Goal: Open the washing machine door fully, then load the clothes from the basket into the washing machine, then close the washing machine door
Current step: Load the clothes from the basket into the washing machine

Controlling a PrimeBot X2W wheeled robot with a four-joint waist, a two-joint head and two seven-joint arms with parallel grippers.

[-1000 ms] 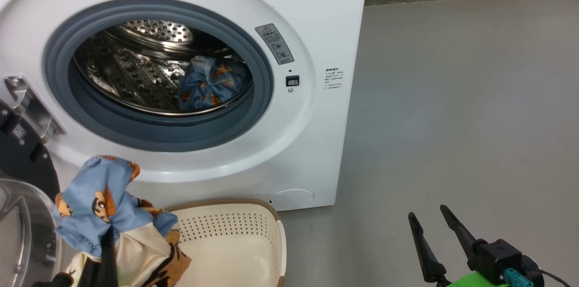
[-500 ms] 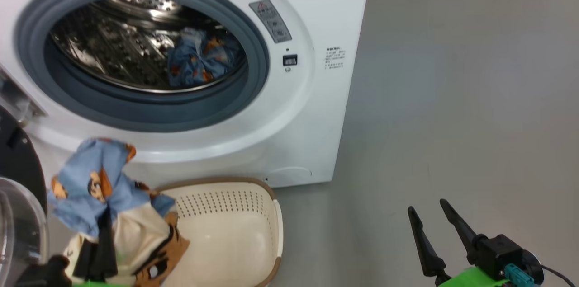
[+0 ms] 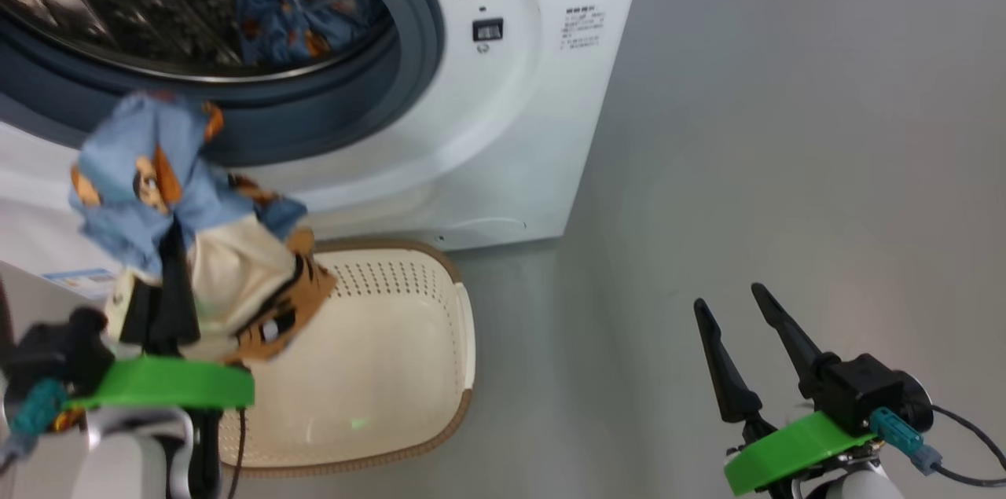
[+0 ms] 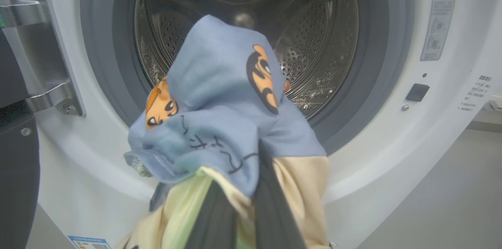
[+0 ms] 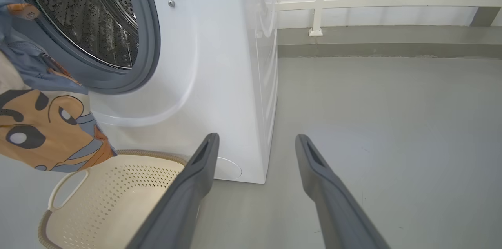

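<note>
Blue and cream cloth is bunched between the fingers of my left hand, which is clenched on the clothes. The bundle hangs in the air above the far-left corner of the basket, in front of the lower edge of the round opening and not yet inside it. The wrist view shows the blue part piled over my fingertips and the cream part trailing down past them.

That trailing cream part is my main worry. If I go in low, it could drag on the grey rubber seal and stay draped over the lip, where the door would pinch it at closing. My hold looks to be on a loose fold, so a quick thrust could shake a piece free, back into the basket or onto the floor.

One blue piece already lies in the drum of the washing machine. Letting go too shallow would pile the new load against the seal. The metal hinge stands just left of my path, so a drift leftward risks a knock.

My right hand is released, fingers spread, well apart from all this.
</note>
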